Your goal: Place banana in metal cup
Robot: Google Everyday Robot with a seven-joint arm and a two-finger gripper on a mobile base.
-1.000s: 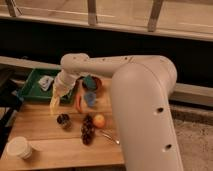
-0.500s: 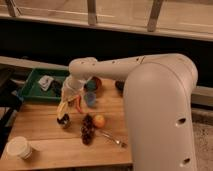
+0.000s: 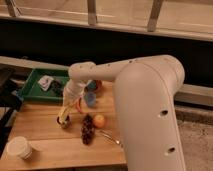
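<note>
My gripper [image 3: 70,99] hangs at the end of the big white arm, over the left part of the wooden table [image 3: 50,135]. It is shut on the upper end of the banana [image 3: 65,110], a pale yellow pair of strips that slants down and to the left. The banana's lower end is at the mouth of the metal cup [image 3: 62,122], a small dark cylinder standing on the table right below the gripper. I cannot tell whether the tip touches the cup's bottom.
A small blue cup [image 3: 90,98] and a thin red-orange chili [image 3: 79,105] lie just right of the gripper. A round orange fruit [image 3: 100,120] and dark grapes [image 3: 87,129] are further right. A white cup [image 3: 20,148] stands front left. A green tray [image 3: 35,87] is behind.
The gripper has carried the banana rightward and down from near the green tray to above the metal cup. The banana's lower end is now at the cup's mouth.
</note>
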